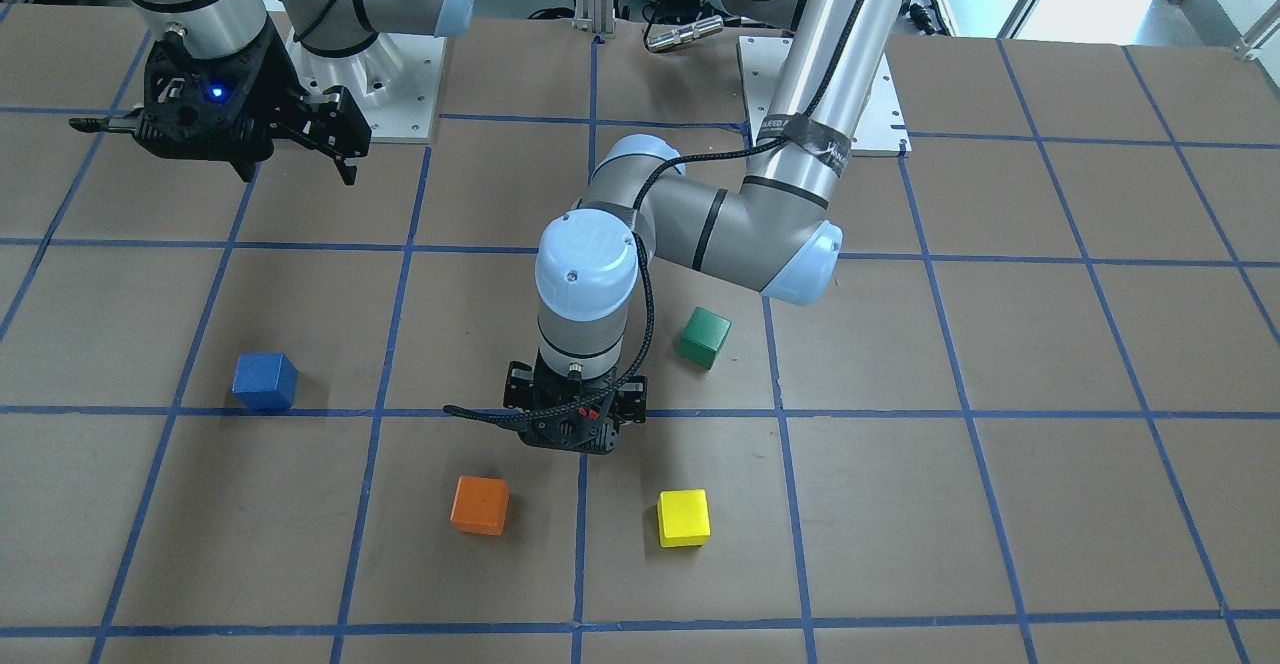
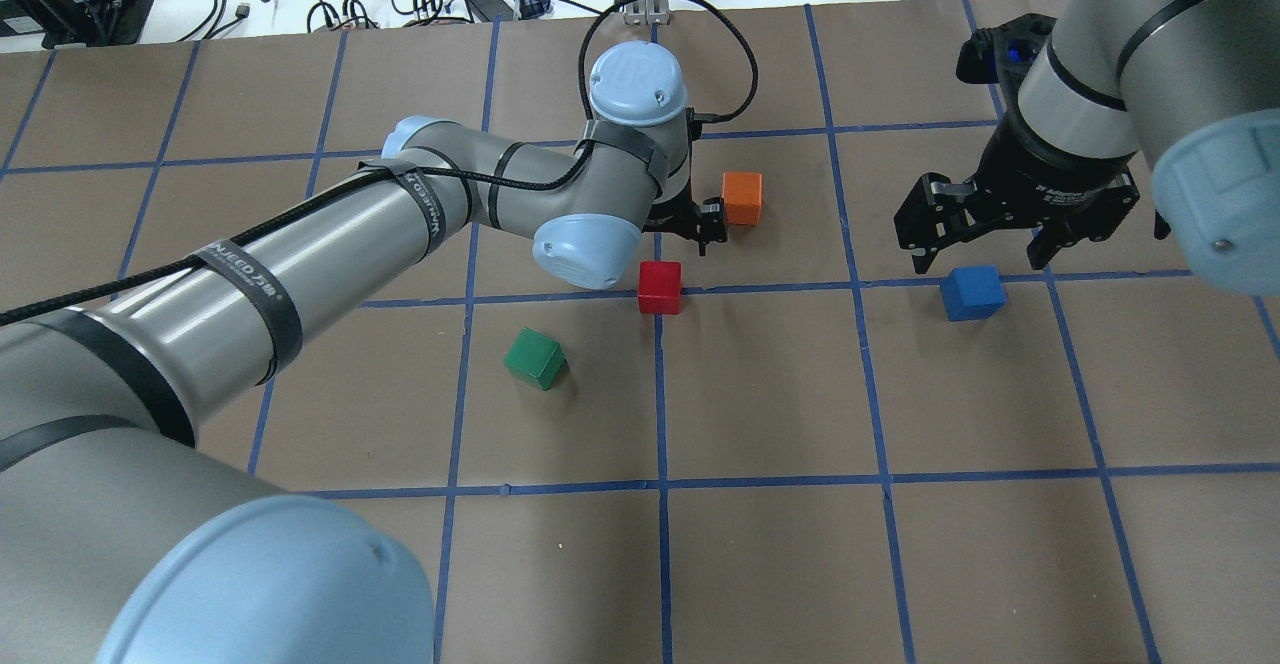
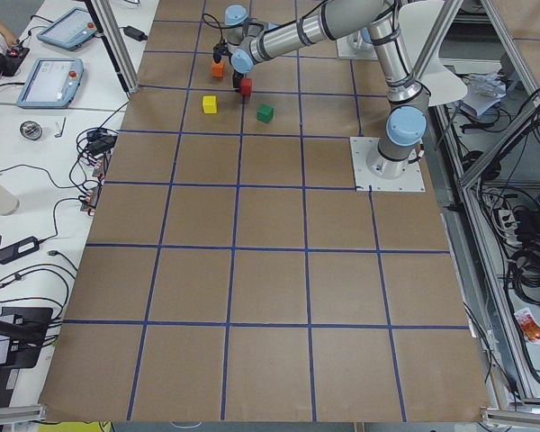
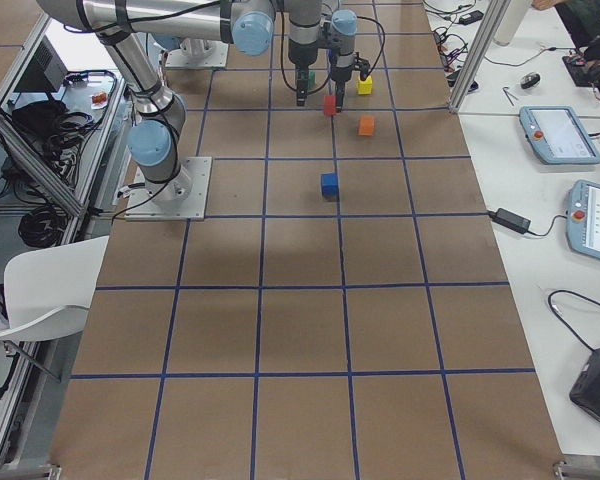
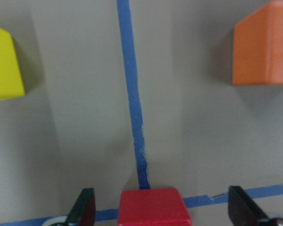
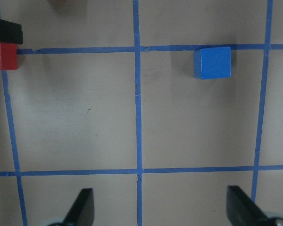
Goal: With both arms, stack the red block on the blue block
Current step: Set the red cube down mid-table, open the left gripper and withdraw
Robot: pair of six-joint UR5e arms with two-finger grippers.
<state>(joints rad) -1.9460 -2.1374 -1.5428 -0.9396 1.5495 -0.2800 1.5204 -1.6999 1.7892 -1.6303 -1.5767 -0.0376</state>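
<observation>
On your left arm (image 2: 330,234) the jaws straddle, unclosed, the red block (image 5: 154,206) on the surface, poised to grip; on your right arm (image 2: 1080,94) they hang released near the blue block (image 6: 212,62), likely awaiting it.

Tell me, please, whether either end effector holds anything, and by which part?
Nothing is held. The left end effector is open, with clear gaps beside the red block; the right end effector is open and empty.

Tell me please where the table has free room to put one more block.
Bare table lies between the red block and the blue block, and on the robot's side of the green block. Crowded around the left gripper: the orange block and the yellow block sit close.
</observation>
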